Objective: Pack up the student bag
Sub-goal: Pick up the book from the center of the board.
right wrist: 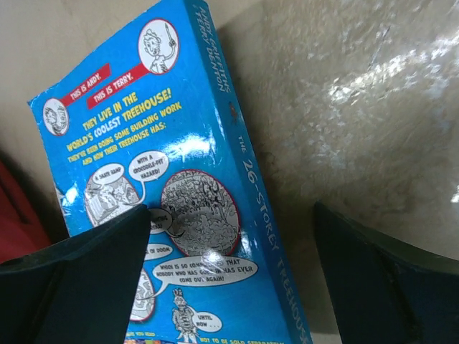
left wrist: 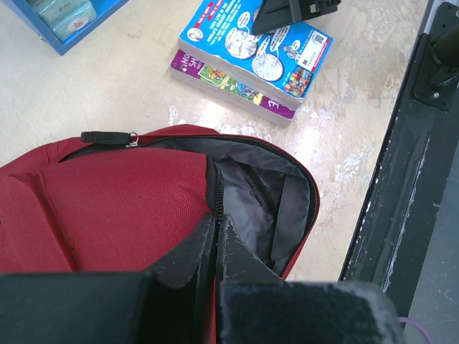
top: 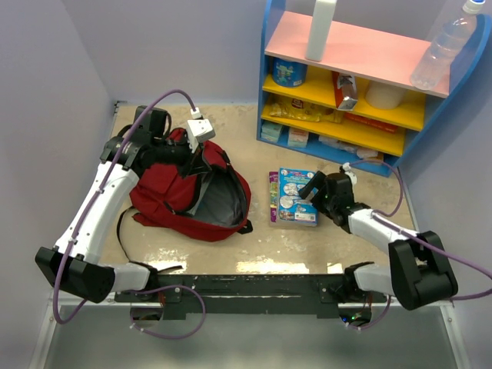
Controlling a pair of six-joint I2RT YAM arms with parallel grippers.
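Note:
The dark red student bag [top: 171, 194] lies left of centre, its mouth unzipped and its grey lining [top: 224, 198] showing. My left gripper [top: 192, 156] is shut on the zipper edge of the bag's opening; in the left wrist view the fingertips [left wrist: 216, 221] pinch that edge of the bag [left wrist: 107, 208] beside the lining [left wrist: 262, 197]. A blue book [top: 298, 196] lies on a purple book [top: 273, 197] to the right of the bag. My right gripper [top: 311, 187] is open and hovers over the blue book [right wrist: 179, 179], its jaws straddling the spine side, empty.
A blue shelf unit [top: 267, 77] with snacks and boxes stands at the back right, with a white bottle [top: 321, 27] and a clear bottle [top: 442, 46] on top. A black rail [top: 254, 284] runs along the near edge. Walls close in left and right.

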